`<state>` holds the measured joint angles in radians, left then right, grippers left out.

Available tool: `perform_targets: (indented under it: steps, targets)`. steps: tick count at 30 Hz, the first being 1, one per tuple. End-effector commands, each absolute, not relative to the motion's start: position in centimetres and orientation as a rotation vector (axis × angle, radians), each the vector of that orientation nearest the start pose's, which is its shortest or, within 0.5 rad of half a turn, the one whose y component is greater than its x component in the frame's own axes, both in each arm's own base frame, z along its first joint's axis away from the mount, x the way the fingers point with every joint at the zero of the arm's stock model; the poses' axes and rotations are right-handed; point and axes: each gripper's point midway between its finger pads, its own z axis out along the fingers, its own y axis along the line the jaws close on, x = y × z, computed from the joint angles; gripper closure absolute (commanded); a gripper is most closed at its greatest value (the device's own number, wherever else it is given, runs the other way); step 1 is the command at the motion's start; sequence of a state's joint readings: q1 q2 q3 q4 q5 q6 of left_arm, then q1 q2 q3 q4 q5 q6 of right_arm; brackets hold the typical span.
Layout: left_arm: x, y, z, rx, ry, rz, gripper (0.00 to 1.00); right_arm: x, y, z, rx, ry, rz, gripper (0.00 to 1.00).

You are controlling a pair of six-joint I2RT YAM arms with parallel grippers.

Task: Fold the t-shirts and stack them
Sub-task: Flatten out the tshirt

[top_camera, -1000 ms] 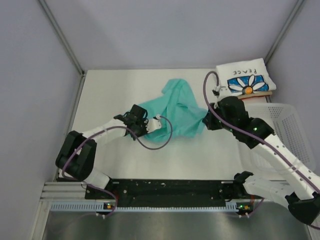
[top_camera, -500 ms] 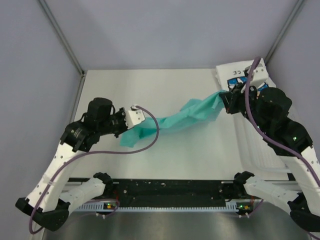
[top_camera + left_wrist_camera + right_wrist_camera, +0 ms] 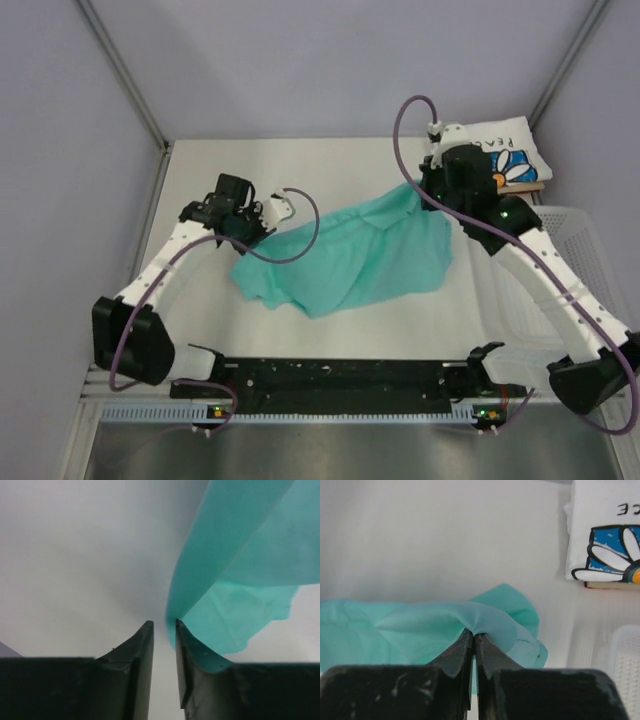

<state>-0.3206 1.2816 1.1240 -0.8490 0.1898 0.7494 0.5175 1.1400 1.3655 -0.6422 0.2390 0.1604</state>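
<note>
Okay, pale off-white worktop (image 3: 300, 170), matte, boxed in on three sides by plain grey-lilac walls (image 3: 300, 70). Metal struts (image 3: 120, 70) run down the back corners. A black rail (image 3: 340, 375) runs along the near edge and carries both arm bases.

The teal t-shirt (image 3: 350, 255) is mid-worktop, opened wide and rumpled. Its top edge is stretched between the two claws, and the lower part drapes toward the near side onto the surface.

The left claw (image 3: 262, 218) is at the shirt's upper left corner. In the wrist view its jaws are partly open with a clear gap showing, and the teal edge is at the tip beside the right-hand finger, running off taut from there.

The right claw (image 3: 473, 634) is at the upper right corner, fully pinched on a fold of teal cloth, with no gap visible between the fingers.

The daisy-print t-shirt (image 3: 500, 160) lies folded flat in the far right corner, print up, with part of the lettering visible. It is apart from the teal one, behind the right arm. A thin brown edge shows under its near side; I can't tell what that is.

A white mesh basket (image 3: 570, 250) sits along the right edge, just in front of the folded shirt. Purple cables loop off both arms.
</note>
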Motion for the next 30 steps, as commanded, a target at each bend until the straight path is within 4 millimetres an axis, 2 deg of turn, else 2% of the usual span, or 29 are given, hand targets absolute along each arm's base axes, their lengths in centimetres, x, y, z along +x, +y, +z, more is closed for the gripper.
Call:
perform_targets:
  steps: [1, 2, 4, 6, 8, 12, 15, 17, 23, 30]
  targets:
    - [36.2, -7.2, 14.5, 1.173, 2.223, 0.091, 0.63, 35.0, 15.5, 29.5, -0.211, 2.025, 0.216, 1.00]
    - [37.0, -6.6, 13.6, 1.141, 2.267, 0.092, 0.58, 35.5, 15.9, 28.5, -0.214, 2.049, 0.220, 1.00]
    - [38.0, -5.6, 12.7, 1.088, 2.336, 0.081, 0.54, 36.3, 16.6, 27.0, -0.223, 2.087, 0.229, 1.00]
    - [37.6, -5.6, 12.5, 1.067, 2.373, 0.021, 0.53, 36.9, 17.1, 25.8, -0.226, 2.116, 0.236, 1.00]
    - [35.7, -6.7, 12.7, 1.112, 2.362, -0.090, 0.53, 37.2, 17.4, 24.9, -0.237, 2.137, 0.236, 1.00]
    - [30.1, -9.7, 13.2, 1.240, 2.284, -0.383, 0.54, 37.2, 17.3, 24.1, -0.239, 2.151, 0.225, 1.00]
    - [26.6, -11.3, 11.9, 1.303, 2.309, -0.550, 0.52, 37.1, 17.1, 23.9, -0.237, 2.152, 0.217, 1.00]
    - [25.6, -11.1, 10.3, 1.325, 2.373, -0.564, 0.50, 37.0, 17.1, 24.0, -0.239, 2.151, 0.216, 1.00]
    - [26.0, -10.3, 6.9, 1.297, 2.546, -0.559, 0.53, 37.0, 16.9, 24.3, -0.235, 2.143, 0.211, 1.00]
    - [26.9, -10.0, 5.7, 1.282, 2.579, -0.521, 0.67, 36.8, 16.6, 24.6, -0.232, 2.131, 0.203, 1.00]
